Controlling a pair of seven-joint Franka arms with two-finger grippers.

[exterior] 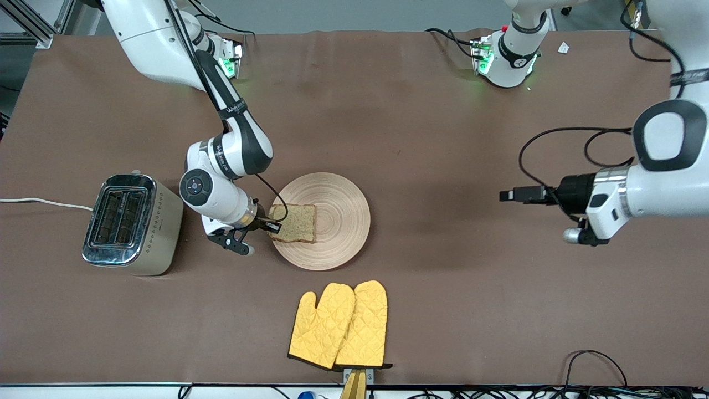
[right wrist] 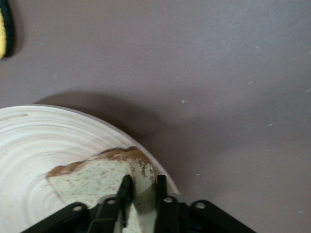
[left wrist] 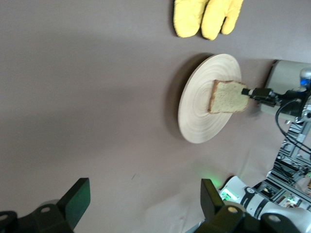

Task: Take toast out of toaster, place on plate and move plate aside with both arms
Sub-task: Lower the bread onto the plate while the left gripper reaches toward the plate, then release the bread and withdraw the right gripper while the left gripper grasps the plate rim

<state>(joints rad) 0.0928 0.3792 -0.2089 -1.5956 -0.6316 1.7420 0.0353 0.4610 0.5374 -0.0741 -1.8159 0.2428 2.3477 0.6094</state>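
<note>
On the plate [exterior: 338,221], near the rim that faces the toaster [exterior: 133,224], lies the one toast [exterior: 293,223]. The right gripper [exterior: 270,223] is there too, its two fingers [right wrist: 127,190] close together on each side of the toast's edge, so I think it is just letting go. The plate sits in the middle of the table [exterior: 443,138], where both arms can reach it. The left gripper [exterior: 512,195] waits in the air over the table's left-arm end, fingers wide apart, likely ready to help push the plate. There is one toaster, one plate and two yellow mitts [exterior: 339,325] by the table's near edge.
</note>
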